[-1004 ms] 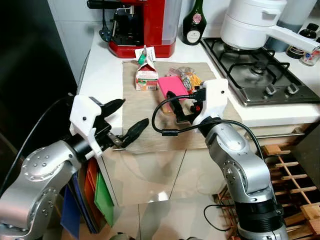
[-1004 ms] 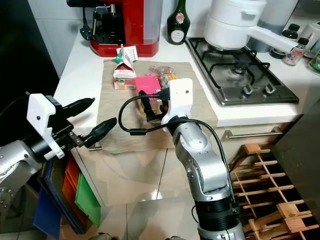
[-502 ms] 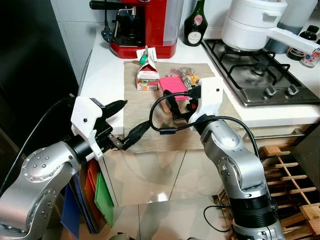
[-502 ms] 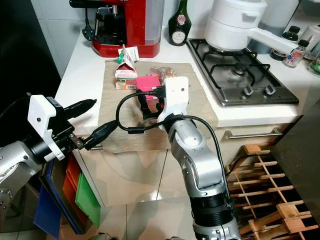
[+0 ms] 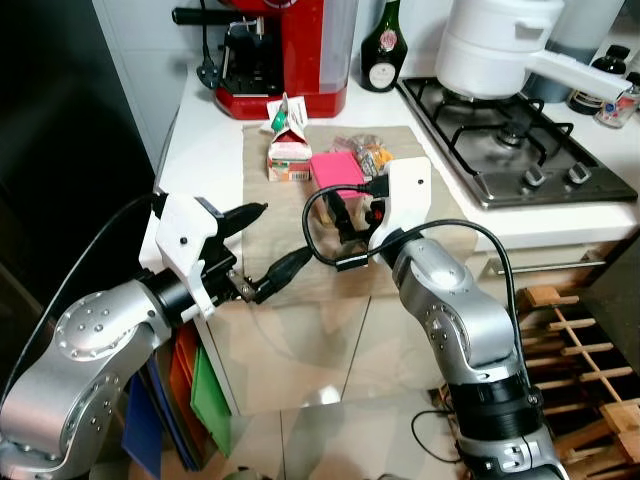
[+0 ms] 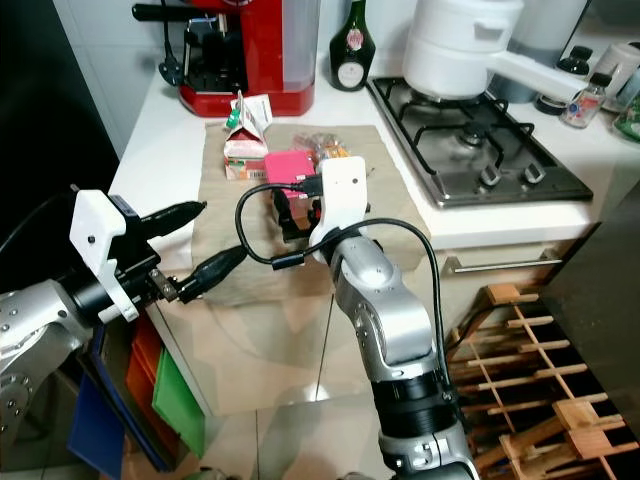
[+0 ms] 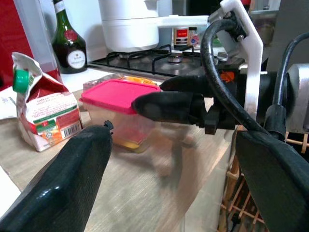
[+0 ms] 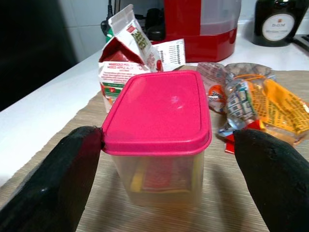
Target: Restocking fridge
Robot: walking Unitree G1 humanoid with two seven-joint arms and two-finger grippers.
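right gripper (image 8: 159, 159) jaws wide, straddling pink-lidded container (image 8: 157, 130), not touching; left gripper (image 5: 262, 250) jaws open, empty.

container (image 8: 157, 140): clear walls, hot pink lid
juice carton (image 8: 126, 60): white and red, green cap
snack packets (image 8: 256, 106): orange, yellow, clear wrap
placemat (image 5: 270, 235): beige, fine woven stripes
coffee machine (image 5: 285, 50): glossy red, black fittings
bottle (image 5: 381, 50): dark green, cream label
pot (image 5: 495, 45): white
gripper fingers (image 8: 58, 188): matte black

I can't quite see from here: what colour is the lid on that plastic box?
Bright pink lid, clearest in the right wrist view.
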